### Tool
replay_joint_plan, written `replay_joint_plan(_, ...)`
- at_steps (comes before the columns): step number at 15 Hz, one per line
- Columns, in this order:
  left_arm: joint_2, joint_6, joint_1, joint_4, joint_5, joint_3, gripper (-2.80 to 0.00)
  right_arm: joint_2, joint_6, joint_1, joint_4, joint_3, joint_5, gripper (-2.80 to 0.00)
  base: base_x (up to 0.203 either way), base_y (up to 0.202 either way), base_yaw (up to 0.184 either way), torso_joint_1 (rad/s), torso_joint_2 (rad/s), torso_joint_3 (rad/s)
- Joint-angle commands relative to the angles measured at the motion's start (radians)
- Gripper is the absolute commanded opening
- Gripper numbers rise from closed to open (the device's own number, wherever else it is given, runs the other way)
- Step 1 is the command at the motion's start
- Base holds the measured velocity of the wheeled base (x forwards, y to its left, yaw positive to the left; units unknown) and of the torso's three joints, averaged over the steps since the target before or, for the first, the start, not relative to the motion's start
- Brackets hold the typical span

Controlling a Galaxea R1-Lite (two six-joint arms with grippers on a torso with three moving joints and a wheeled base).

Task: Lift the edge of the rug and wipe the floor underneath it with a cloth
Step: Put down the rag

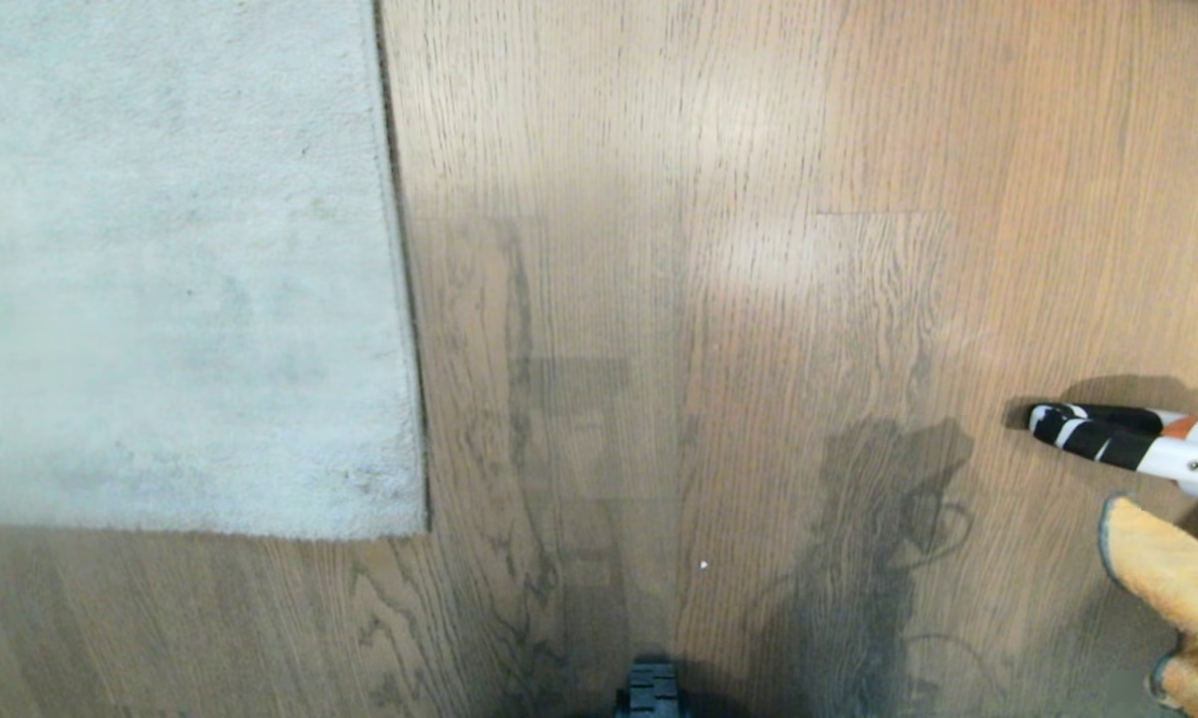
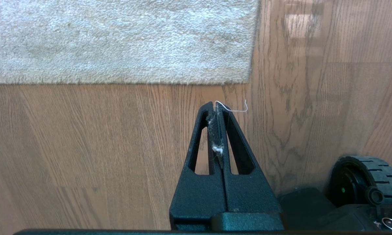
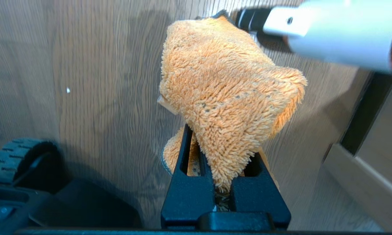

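The pale grey rug [image 1: 170, 269] lies flat on the brown wood floor [image 1: 718, 329] at the left. Its near rug edge [image 2: 117, 80] and square corner [image 1: 421, 527] rest on the planks. My left gripper [image 2: 215, 105] hovers over bare floor just short of that edge. It is shut, with only lint and a white thread stuck between its fingers. My right gripper [image 3: 220, 143] is shut on the fuzzy orange cloth [image 3: 228, 88], which bunches over the fingertips and hides them. The cloth [image 1: 1172, 588] hangs at the right edge of the head view, far from the rug.
A white-handled tool with a black-and-white striped tip [image 1: 1107, 436] reaches in from the right, just beyond the cloth. One black wheel of my base stands on the floor between both grippers. A skirting board [image 3: 362, 176] runs along the far right.
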Motion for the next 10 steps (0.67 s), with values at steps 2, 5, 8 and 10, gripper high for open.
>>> replay_joint_plan(2, 0.000, 0.000, 0.000, 0.000, 0.001, 0.000, -2.80, 0.101, -0.008, 0.000, 0.004, -0.081, 0.004, -2.80, 0.000, 0.000, 0.000, 0.000, 0.00, 0.000)
replay_joint_plan(5, 0.000, 0.000, 0.000, 0.000, 0.001, 0.000, -2.80, 0.237, -0.027, 0.020, -0.006, -0.154, 0.004, -2.80, 0.000, 0.000, 0.000, 0.000, 0.00, 0.000)
replay_joint_plan(8, 0.000, 0.000, 0.000, 0.000, 0.000, 0.000, -2.80, 0.371, -0.045, 0.050, -0.053, -0.202, 0.005, -2.80, 0.000, 0.000, 0.000, 0.000, 0.00, 0.000)
replay_joint_plan(10, 0.000, 0.000, 0.000, 0.000, 0.001, 0.000, -2.80, 0.480, -0.043, 0.064, -0.121, -0.224, 0.006, -2.80, 0.000, 0.000, 0.000, 0.000, 0.00, 0.000)
